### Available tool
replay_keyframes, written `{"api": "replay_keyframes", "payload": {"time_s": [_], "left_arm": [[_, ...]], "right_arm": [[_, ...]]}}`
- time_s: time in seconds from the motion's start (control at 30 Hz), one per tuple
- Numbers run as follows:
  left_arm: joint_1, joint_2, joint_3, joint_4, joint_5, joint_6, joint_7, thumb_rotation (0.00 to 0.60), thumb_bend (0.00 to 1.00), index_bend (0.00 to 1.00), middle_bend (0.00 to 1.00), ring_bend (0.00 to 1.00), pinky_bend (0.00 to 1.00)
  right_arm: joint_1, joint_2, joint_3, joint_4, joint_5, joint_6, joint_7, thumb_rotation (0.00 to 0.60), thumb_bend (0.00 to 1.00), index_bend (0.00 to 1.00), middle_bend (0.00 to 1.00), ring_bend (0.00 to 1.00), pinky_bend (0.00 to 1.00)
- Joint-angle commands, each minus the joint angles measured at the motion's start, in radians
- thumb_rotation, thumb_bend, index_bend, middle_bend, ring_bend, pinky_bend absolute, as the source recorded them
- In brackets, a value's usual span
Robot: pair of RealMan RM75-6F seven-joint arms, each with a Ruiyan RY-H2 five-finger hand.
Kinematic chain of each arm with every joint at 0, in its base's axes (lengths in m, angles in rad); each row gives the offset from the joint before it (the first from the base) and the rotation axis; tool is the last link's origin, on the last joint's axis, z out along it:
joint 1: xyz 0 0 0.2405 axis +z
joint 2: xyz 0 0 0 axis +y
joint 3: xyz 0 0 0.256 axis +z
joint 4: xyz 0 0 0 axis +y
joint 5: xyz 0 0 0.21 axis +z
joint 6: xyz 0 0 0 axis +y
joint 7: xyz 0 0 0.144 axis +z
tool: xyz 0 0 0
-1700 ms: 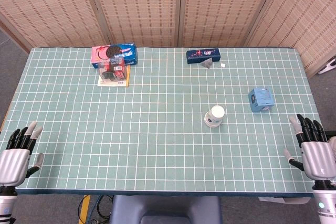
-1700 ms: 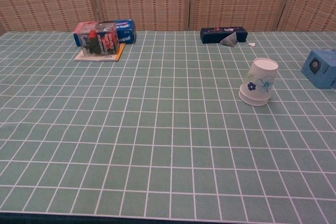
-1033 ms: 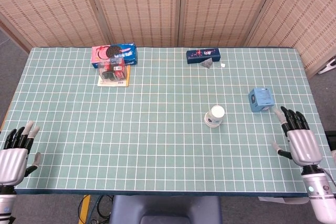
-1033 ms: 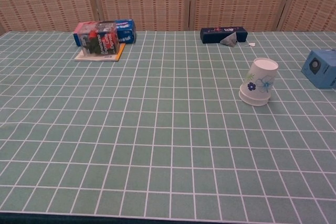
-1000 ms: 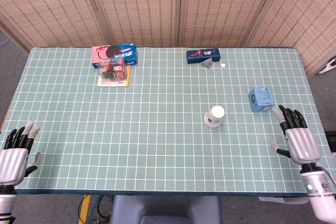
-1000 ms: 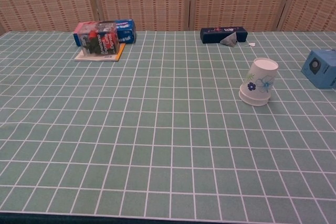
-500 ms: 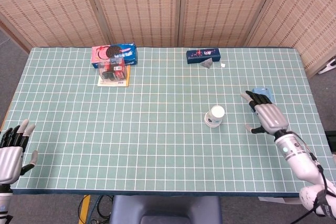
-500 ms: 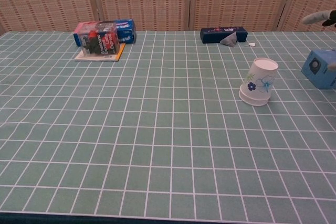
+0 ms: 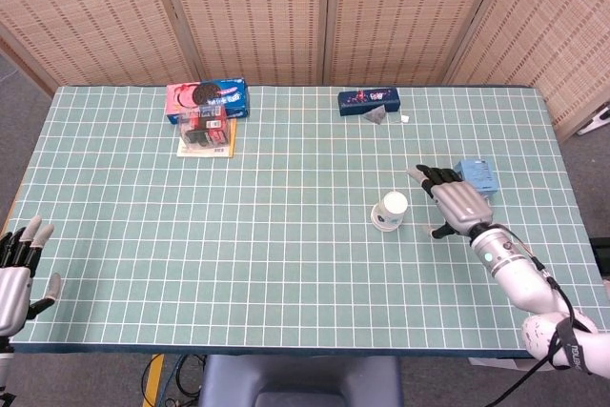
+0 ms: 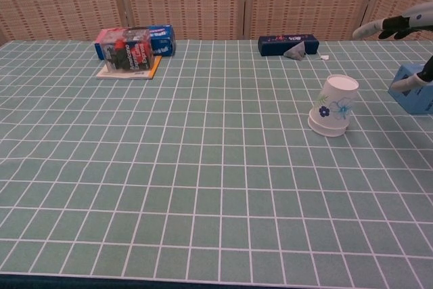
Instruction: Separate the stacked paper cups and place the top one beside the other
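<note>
Surface: your green gridded surface runs wide from side to side, with folding screens right behind its far edge.
Open room: most of the grid in front of you and to the left of the cups is bare; the clutter sits along the far edge and at the right.
Cups: the stacked paper cups stand mouth-down, right of the middle; the chest view shows blue flowers on the side.
Right hand: your right hand is just beside the cups on their right, not touching them, fingers spread and holding nothing. In the chest view its fingers show at the right border, higher than the cups.
Blue box: a small blue box lies just behind your right hand, partly covered by it, so room on that side is tight.
Left hand: your left hand sits at the near left corner, well apart from the cups, fingers apart and empty.
Far edge: a dark blue box with a small grey wrapper beside it, and at far left a cookie package with other packets on a yellow book.
</note>
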Motion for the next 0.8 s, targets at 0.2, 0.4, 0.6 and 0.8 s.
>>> {"api": "replay_keyframes", "payload": {"time_s": [0.2,0.4,0.6,0.8], "left_arm": [[0.001,0.001,-0.002,-0.001,-0.003,0.002,-0.005,0.6,0.5,0.0,0.0,0.0,0.0],[0.007,0.007,-0.002,-0.002,0.003,0.014,-0.02,0.6,0.5,0.0,0.0,0.0,0.0],[0.015,0.014,-0.001,-0.004,0.011,0.028,-0.036,0.6,0.49,0.0,0.0,0.0,0.0],[0.016,0.016,0.001,-0.003,0.016,0.03,-0.041,0.6,0.5,0.0,0.0,0.0,0.0]], "right_arm": [[0.104,-0.015,-0.05,-0.007,0.164,-0.019,-0.085,0.6,0.24,0.05,0.0,0.0,0.0],[0.148,-0.051,-0.07,0.019,0.205,-0.019,-0.098,0.6,0.26,0.1,0.0,0.0,0.0],[0.177,-0.081,-0.09,0.048,0.23,-0.012,-0.106,0.6,0.27,0.1,0.0,0.0,0.0],[0.197,-0.103,-0.101,0.07,0.251,-0.012,-0.1,0.6,0.28,0.11,0.0,0.0,0.0]]}}
